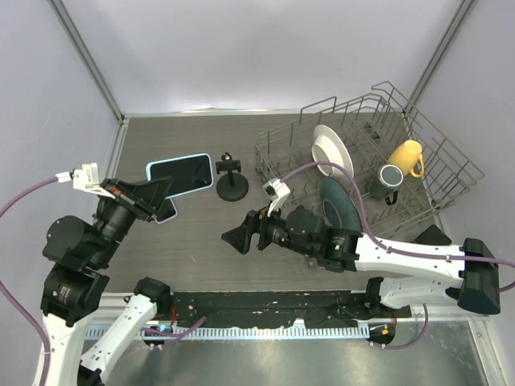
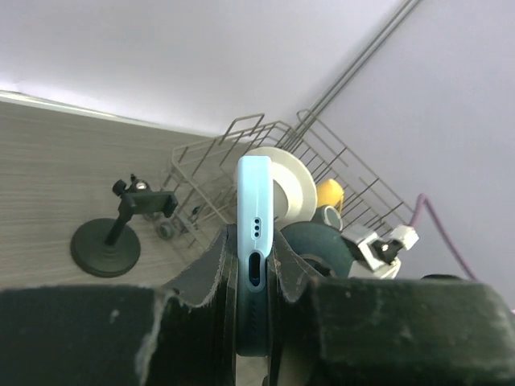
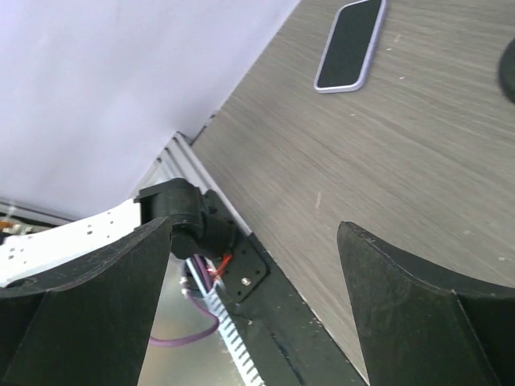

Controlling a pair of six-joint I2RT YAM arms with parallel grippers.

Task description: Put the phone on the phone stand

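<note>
Left gripper (image 2: 251, 251) pads (image 2: 205, 269) are clamped narrow on the phone (image 2: 255, 193). The phone sits edge-on between them, with its pale blue rim and port end sticking out past the fingertips. From above, the phone is raised off the table (image 1: 201, 233), screen up, reaching forward from the fingers toward the phone stand (image 1: 232, 183).

The stand is upright on its round base, ahead of the left fingers and off to their left in the wrist view. It is near the phone's free end with a gap; they do not touch. Its clamp head holds nothing.

A second phone (image 3: 350, 44) with a lavender rim lies flat on the table, screen up. It is well ahead of the right fingers, and in the top view it is partly hidden just beneath the left fingers.

Right gripper (image 1: 241, 239) fingers (image 3: 88, 289) are spread wide, with nothing between them but bare table. It hovers well above the table, pointing toward the left arm's side, well apart from the stand.

A wire dish rack (image 1: 438, 149) stands behind the right fingers and beyond the stand from the left fingers. It holds a white plate (image 1: 331, 149), a yellow mug (image 1: 406, 157) and a dark mug (image 1: 390, 178).
</note>
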